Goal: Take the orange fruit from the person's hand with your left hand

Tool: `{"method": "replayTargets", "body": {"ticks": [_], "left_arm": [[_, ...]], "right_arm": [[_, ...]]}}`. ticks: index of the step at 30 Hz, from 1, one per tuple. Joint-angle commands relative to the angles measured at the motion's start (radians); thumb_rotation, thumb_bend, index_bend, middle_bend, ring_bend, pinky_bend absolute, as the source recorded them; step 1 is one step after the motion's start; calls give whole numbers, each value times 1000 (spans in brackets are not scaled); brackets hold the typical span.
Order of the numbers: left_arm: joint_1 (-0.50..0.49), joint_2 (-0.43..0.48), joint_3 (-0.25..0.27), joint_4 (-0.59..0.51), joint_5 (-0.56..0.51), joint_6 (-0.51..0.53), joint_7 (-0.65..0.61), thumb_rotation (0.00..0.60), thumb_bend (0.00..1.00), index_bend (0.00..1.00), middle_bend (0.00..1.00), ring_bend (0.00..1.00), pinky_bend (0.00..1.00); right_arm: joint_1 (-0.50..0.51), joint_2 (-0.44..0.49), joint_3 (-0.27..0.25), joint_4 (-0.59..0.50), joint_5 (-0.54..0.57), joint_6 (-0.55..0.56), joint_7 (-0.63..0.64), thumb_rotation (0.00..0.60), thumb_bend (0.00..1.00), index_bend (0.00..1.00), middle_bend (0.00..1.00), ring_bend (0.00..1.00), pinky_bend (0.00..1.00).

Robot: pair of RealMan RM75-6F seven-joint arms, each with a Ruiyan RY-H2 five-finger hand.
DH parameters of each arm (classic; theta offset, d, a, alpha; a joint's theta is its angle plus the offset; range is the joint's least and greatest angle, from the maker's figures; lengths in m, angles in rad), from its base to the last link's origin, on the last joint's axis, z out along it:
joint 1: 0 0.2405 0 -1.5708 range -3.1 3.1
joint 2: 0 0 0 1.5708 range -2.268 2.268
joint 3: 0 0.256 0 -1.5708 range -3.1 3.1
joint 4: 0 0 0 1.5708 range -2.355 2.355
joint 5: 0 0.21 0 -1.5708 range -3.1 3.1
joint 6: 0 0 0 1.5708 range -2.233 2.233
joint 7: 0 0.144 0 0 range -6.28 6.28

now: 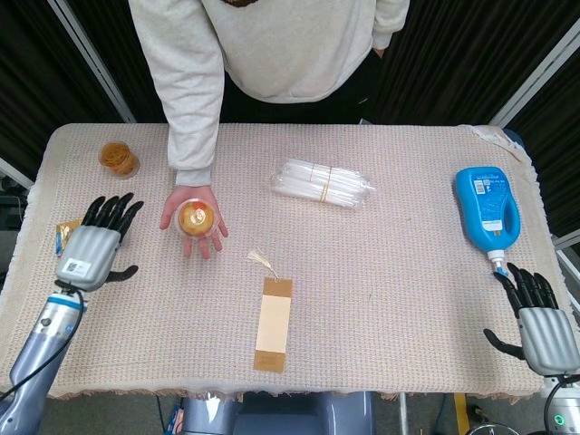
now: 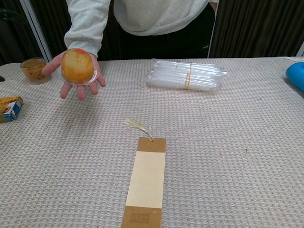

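Round orange fruit (image 1: 197, 217) cupped in person's upturned palm (image 1: 192, 220); left hand (image 1: 93, 248) spread, empty; could knock fruit loose.

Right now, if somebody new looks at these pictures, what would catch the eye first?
The round orange fruit in a clear cup, resting on the person's open palm at the table's far left. Next, the robot's grey left hand, fingers spread, just beside it, and the bright blue bottle lying far right.

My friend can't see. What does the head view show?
A person's palm holds out an orange fruit over the table. The robot's left hand waits open beside it; the right hand lies open near a blue bottle.
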Motion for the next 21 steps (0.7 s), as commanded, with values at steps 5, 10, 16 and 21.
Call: {"method": "replayTargets", "body": {"ticks": [5, 10, 16, 21], "left_arm": [[-310, -128, -90, 31, -486, -67, 339, 600, 209, 91, 0, 0, 48], [-405, -190, -88, 57, -632, -21, 427, 600, 211, 124, 0, 0, 80], [-466, -236, -75, -14, -688, 108, 492, 600, 211, 141, 0, 0, 89], [-493, -283, -60, 14, -702, 157, 495, 600, 257, 292, 87, 76, 191]], "right_arm": [[0, 7, -4, 4, -4, -3, 19, 600, 112, 115, 0, 0, 0], [0, 9, -5, 7, -6, -2, 27, 600, 112, 115, 0, 0, 0], [-33, 48, -35, -4, -46, 40, 57, 600, 111, 115, 0, 0, 0], [-32, 49, -36, -4, -41, 32, 59, 600, 111, 115, 0, 0, 0]]}}
